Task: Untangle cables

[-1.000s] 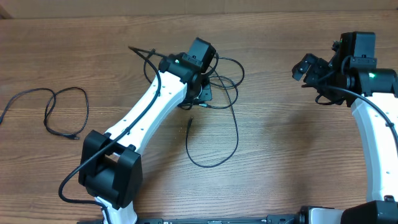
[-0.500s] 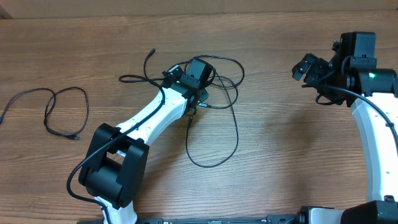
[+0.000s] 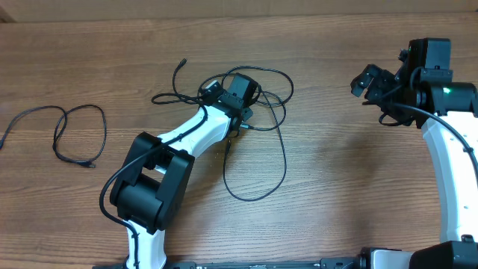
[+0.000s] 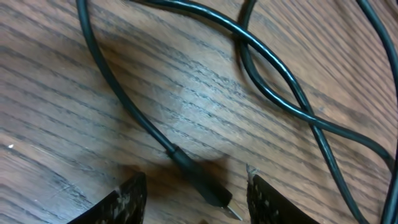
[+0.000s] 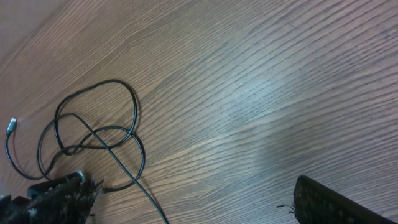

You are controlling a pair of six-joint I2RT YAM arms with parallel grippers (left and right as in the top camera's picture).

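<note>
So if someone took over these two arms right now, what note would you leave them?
Left hand: open, low over the table, with a plug lying between its fingers, not gripped.
Right hand: open, empty, off to the side.
Cables: a lone cable lies at the left; the rest sit in a tangle by the left hand.
Done: one cable is apart.
Left: pull the tangle apart.

A wooden table point(image 3: 336, 164) carries tangled black cables point(image 3: 285, 161) and one separate cable point(image 3: 103, 127).
</note>
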